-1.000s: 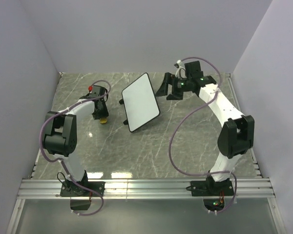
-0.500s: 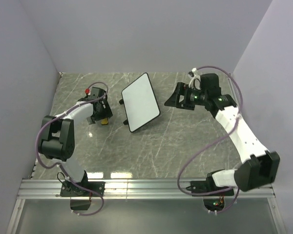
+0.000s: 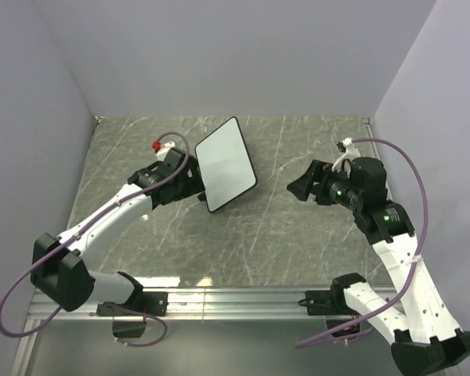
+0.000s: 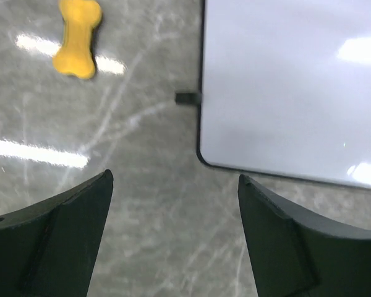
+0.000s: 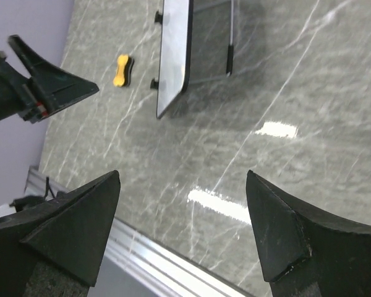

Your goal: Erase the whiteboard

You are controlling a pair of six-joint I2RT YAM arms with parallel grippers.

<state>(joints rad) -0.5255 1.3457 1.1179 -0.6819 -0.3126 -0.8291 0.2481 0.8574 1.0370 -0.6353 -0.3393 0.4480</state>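
The whiteboard (image 3: 225,164) stands propped at a slant on the grey marble table, and its white face (image 4: 284,80) shows no writing. My left gripper (image 3: 189,186) hovers at the board's left edge. In the left wrist view it is open (image 4: 174,179), with only bare table between its fingers. A small yellow bone-shaped eraser (image 4: 79,37) lies loose on the table beyond it. My right gripper (image 3: 296,188) is off to the right of the board, open (image 5: 183,175) and empty. The right wrist view sees the whiteboard (image 5: 173,55) nearly edge-on, with the eraser (image 5: 122,69) beside it.
An aluminium rail (image 3: 235,301) runs along the table's near edge, where both arm bases are bolted. Plain walls close in the table at the left, back and right. The left arm stretches diagonally across the table's left half.
The left gripper opened, left the yellow eraser on the table and moved right to the board's edge. The right arm drew back from the board toward the near right.
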